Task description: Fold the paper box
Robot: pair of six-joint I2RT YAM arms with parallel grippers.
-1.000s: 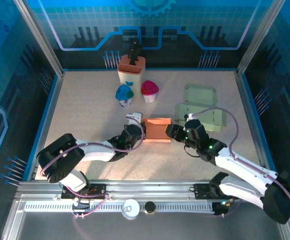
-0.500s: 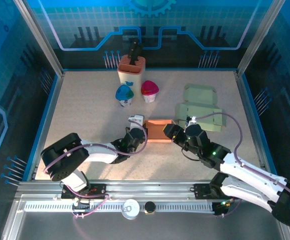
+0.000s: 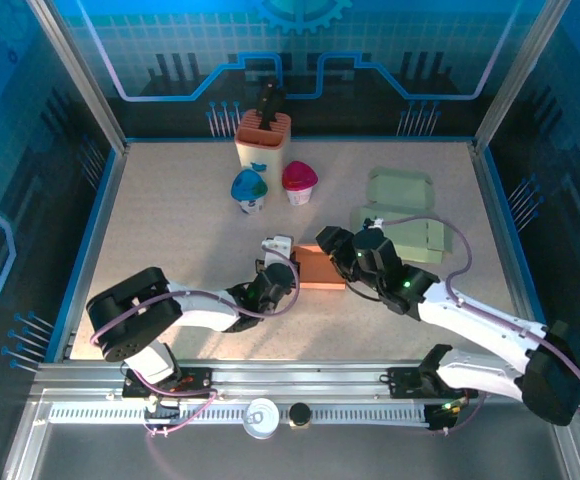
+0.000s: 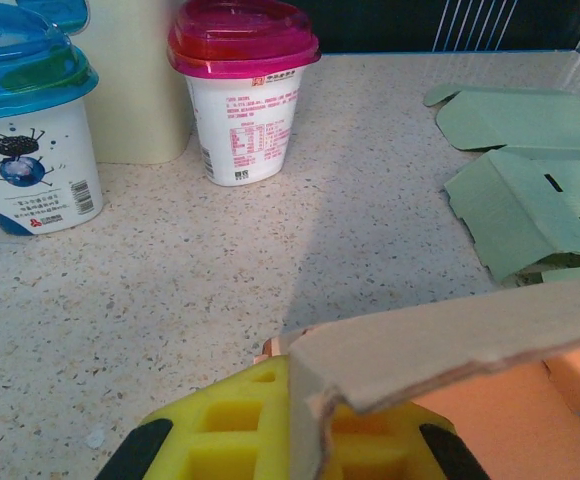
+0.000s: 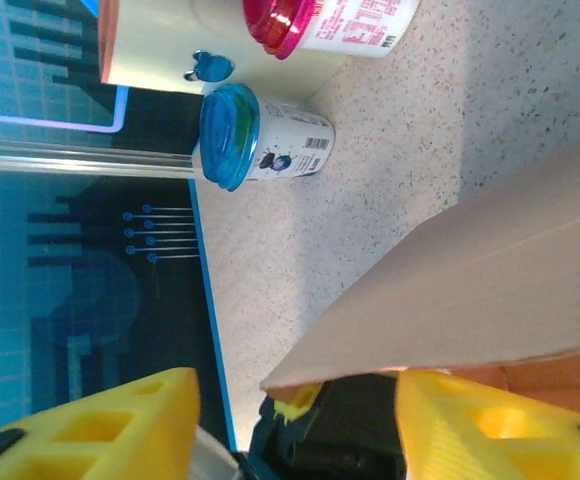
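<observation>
At table point(image 3: 170, 230) centre, left pincer point(image 3: 289, 271) clamps paper box point(image 3: 320, 270); right pincer point(image 3: 330, 242), agape, moved over box.

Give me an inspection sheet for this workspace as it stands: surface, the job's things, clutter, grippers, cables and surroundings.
Surface: speckled table, no spills seen.
Job's things: orange paper box near the centre, partly folded.
Clutter: blue-lidded cup, pink-lidded cup and cream holder at the back; flat green boxes on the right.
Grippers: left gripper shut on the box's left wall; right gripper open, a box flap beyond its fingertips.
Cables: purple cables looped along both arms; the right one arcs over the green boxes.
Surroundings: blue-panelled walls, metal frame posts.
</observation>
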